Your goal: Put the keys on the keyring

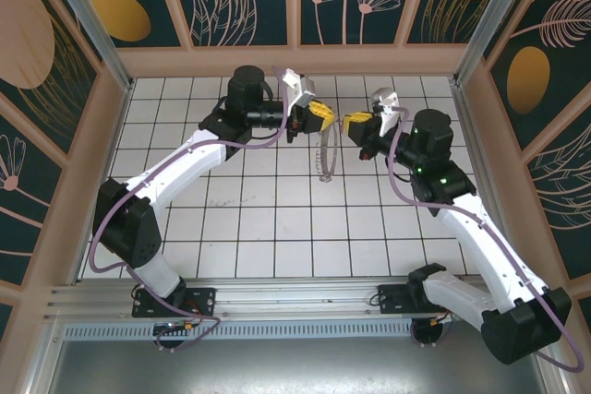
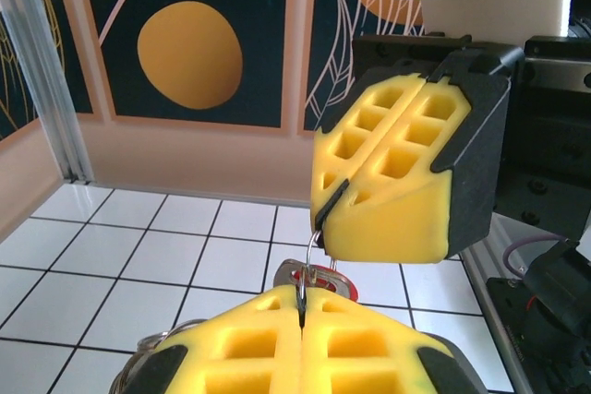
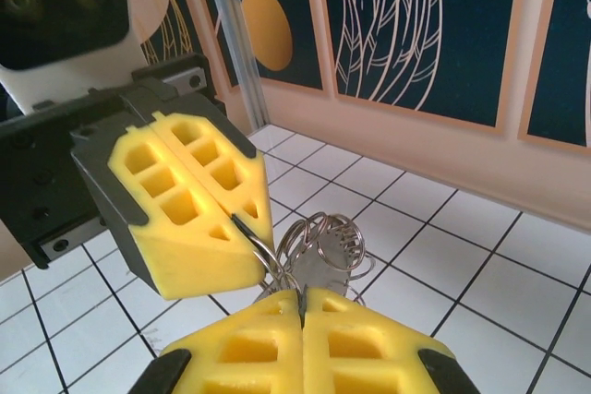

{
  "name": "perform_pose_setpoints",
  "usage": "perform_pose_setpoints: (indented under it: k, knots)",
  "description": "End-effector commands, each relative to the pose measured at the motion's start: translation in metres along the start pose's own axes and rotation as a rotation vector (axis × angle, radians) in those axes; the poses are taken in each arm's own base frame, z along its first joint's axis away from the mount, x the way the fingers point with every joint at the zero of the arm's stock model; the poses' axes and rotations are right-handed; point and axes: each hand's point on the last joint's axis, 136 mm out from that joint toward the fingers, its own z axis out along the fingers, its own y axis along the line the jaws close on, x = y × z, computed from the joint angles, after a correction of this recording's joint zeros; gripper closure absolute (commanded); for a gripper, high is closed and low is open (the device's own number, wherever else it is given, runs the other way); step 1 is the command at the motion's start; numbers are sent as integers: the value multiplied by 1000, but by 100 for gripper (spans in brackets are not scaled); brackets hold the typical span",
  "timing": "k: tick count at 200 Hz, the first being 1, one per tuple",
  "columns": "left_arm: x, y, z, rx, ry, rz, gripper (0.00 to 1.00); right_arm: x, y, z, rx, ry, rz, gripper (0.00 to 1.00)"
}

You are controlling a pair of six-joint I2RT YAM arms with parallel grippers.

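Both pairs of jaws are pressed together, tip to tip above the white tiled bench (image 1: 277,219). Each pair is pinched on a thin silvery wire belonging to the keyring (image 1: 324,161), a large pale-tan floppy hoop edged with small metal loops (image 3: 323,242).

From the left wrist, the wire is seen caught in the seam of the right arm's yellow foam pads (image 2: 388,173) and running down into the seam of the left jaws. From the right wrist, the left arm's pads (image 3: 185,209) are seen nipping the wire just above the right jaws.

The hoop is hung beneath the meeting point of the jaws and is seen nearly edge-on from above. Its long axis is judged to run from the pinch down toward the bench. Whether its lowest part is rested there cannot be told.

The tiny key with the bright red head (image 2: 336,281) is found just beyond the tips of the left jaws, below the right jaws and close against the wire. Its blade is hidden, so its pointing and long axis cannot be read.

The task is judged to be at the threading stage. The ring is held by both arms, but whether the key is already carried on it cannot be settled.
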Motion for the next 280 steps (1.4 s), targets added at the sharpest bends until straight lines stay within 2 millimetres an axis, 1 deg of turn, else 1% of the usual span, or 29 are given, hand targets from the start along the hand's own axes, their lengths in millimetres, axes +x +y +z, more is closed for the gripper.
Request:
perform_pose_setpoints:
  k: [1,58,79,107,148,174,200,244,266,280]
  knots:
    - [-26,-10,-2,34,-58,68,100,-11,-2,-9,17,-42,0,100]
    - [-26,-9,-2,35,-56,65,100,-21,10,-7,-60,-67,-12,100]
    - [-26,-8,-1,33,-55,64,100,-21,14,-5,-86,-62,-13,100]
    - [-28,-8,-3,24,-69,74,100,-16,8,-4,-55,-53,-9,100]
    - [-33,-9,-3,31,-87,77,100,-2,-10,-3,5,-39,38,100]
    - [-38,-11,-5,29,-112,84,100,5,-16,-3,9,-36,75,100]
    - [-44,-13,-7,31,-139,90,100,7,-14,-2,-23,-38,98,100]
    - [-50,-15,-8,36,-172,93,100,7,3,2,-141,-32,132,100]
    - [-51,-15,-8,37,-176,95,100,5,4,1,-145,-41,140,100]
    - [-50,-14,-8,33,-177,95,100,3,-1,-1,-113,-48,140,100]
